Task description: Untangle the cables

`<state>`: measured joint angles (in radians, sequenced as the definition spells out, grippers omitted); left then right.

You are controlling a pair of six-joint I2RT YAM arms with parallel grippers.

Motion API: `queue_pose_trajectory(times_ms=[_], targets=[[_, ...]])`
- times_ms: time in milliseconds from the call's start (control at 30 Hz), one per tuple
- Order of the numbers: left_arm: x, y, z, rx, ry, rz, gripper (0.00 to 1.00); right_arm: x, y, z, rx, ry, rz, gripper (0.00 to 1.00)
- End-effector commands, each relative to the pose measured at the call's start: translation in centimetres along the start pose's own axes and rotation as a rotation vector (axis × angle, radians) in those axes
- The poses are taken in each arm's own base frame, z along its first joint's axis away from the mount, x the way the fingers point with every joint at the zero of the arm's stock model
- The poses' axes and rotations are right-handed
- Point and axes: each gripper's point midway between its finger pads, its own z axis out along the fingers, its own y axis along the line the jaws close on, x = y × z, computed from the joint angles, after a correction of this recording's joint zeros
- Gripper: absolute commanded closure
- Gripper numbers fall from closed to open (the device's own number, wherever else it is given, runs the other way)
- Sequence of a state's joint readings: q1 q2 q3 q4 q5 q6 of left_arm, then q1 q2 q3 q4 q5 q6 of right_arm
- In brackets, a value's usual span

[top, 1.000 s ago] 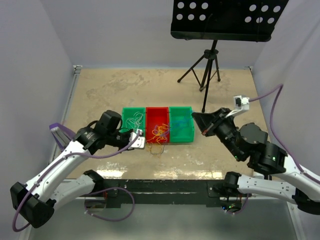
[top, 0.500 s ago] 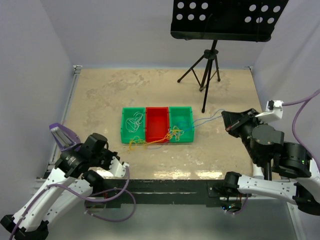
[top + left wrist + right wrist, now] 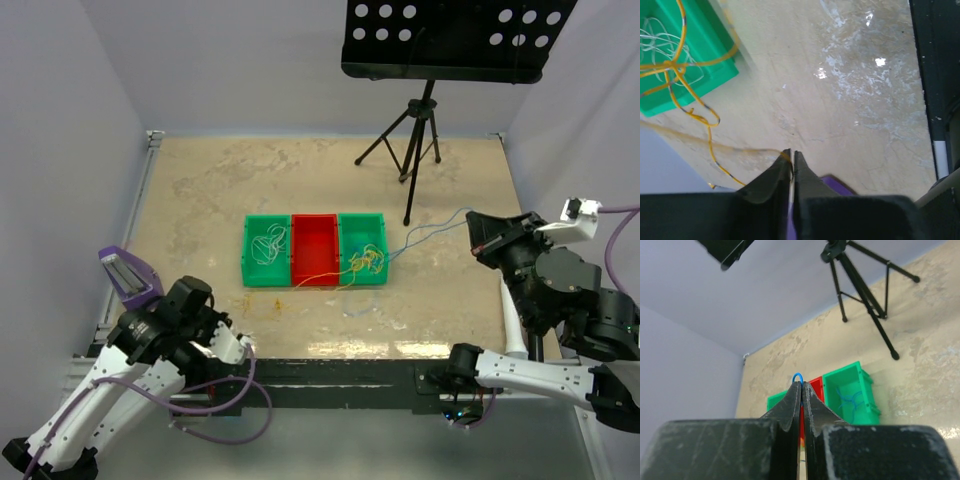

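Note:
An orange-yellow cable tangle (image 3: 364, 263) hangs over the front wall of the right green bin (image 3: 375, 228). From it a pale blue cable (image 3: 430, 231) stretches right to my right gripper (image 3: 473, 222), which is shut on it. A small blue loop (image 3: 798, 375) pokes out above the right gripper (image 3: 800, 385) tips. A whitish cable (image 3: 266, 243) lies coiled in the left green bin (image 3: 247, 252). My left gripper (image 3: 246, 347) is low at the near left. In the left wrist view the left gripper (image 3: 791, 154) is slightly open, with a blurred orange-yellow strand (image 3: 715, 145) at its tips.
A red bin (image 3: 314, 236) sits between the two green ones. A black tripod (image 3: 418, 130) stands at the back right under a black perforated plate (image 3: 450, 35). Grey walls close in both sides. A black rail (image 3: 330, 375) runs along the near edge.
Both arms have pulled back and apart, the left toward the near-left corner, the right to the right. The orange-yellow tangle slid from the red bin to the right green bin's front; the blue cable drew out.

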<state>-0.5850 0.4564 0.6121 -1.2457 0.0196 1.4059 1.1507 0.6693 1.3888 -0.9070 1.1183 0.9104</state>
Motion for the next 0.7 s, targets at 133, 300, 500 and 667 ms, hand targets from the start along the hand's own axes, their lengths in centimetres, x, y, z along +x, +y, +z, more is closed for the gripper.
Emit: queue_pose_trajectory(times_ms=[133,300,500,667], targets=[[-4.9,5.4,-3.2,-0.134,-0.252,0.018,0.31,5.8,7.4,-0.8,-0.398,0.166,-0.048,1.0],[-7.0,8.8,-4.8,-0.177,-0.35,-0.017,0.0,9.8,9.9,-1.9,-0.561,0.274,-0.083,1.0],[-11.0,15.9,-8.8,-0.289,-0.578,-0.227,0.0,11.0,12.2,-3.7,-0.721,0.329,-0.092,1.0],[-15.3,20.7,-11.9,-0.292,-0.857,-0.423,0.0,11.2,14.2,-4.9,-0.829,0.347,-0.076,1.0]])
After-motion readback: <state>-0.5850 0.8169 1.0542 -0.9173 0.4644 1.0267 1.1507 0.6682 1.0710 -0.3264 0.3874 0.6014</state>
